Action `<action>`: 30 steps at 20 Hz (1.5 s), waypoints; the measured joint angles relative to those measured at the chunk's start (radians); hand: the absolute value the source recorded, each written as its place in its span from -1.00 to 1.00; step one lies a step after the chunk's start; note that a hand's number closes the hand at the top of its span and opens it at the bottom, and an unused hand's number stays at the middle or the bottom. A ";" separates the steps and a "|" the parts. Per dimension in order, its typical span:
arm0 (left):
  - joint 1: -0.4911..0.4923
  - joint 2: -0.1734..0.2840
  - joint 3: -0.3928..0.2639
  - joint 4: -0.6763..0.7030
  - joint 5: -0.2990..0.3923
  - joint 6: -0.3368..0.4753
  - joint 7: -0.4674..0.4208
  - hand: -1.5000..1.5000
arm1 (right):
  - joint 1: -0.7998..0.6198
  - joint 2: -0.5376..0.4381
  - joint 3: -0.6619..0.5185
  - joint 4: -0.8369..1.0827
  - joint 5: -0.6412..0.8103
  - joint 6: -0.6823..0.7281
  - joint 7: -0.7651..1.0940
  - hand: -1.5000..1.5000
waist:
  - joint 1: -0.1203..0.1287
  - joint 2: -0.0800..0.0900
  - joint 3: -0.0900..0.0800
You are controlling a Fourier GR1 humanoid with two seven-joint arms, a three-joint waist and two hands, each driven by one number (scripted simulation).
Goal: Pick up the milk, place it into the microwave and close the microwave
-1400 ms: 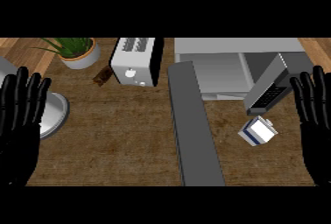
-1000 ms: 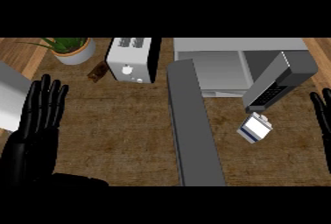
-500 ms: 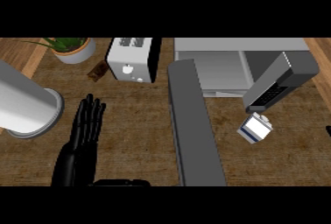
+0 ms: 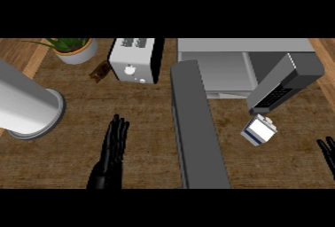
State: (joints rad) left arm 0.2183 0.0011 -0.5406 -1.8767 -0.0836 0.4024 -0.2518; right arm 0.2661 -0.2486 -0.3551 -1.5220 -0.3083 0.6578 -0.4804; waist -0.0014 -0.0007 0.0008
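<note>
Down at the near edge of the brown wooden tabletop (image 4: 72, 155), the black left hand (image 4: 110, 159) shows straight fingers while the right hand (image 4: 328, 151) barely peeks in, its fingers impossible to read, and the blue-and-white milk carton (image 4: 259, 131) lies beside the open grey microwave (image 4: 226, 66) beyond.

Milk (image 4: 259, 131) — right of microwave door (image 4: 198, 128)

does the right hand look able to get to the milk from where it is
Probably yes. The right hand shows only as fingers at the right edge, and the milk lies on bare counter just to its left, beside the open microwave door. Nothing lies between them.
</note>
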 measured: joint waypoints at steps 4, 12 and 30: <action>0.001 -0.001 -0.036 0.026 0.001 0.045 -0.032 -1.00 | -0.051 -0.010 -0.001 0.113 0.072 -0.040 -0.071 -1.00 | 0.003 0.000 0.000; 0.040 0.004 -0.089 0.041 0.010 0.056 -0.071 -1.00 | -0.182 -0.007 0.039 0.355 0.183 -0.154 -0.207 -1.00 | 0.008 0.001 0.000; 0.149 0.142 -0.008 -0.049 0.170 -0.055 -0.135 -1.00 | -0.539 -0.039 0.075 0.955 0.333 -0.391 -0.477 -1.00 | 0.021 0.004 0.001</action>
State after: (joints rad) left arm 0.3669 0.1426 -0.5485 -1.9253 0.0868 0.3471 -0.3872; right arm -0.2727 -0.2880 -0.2797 -0.5667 0.0245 0.2671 -0.9571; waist 0.0200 0.0033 0.0013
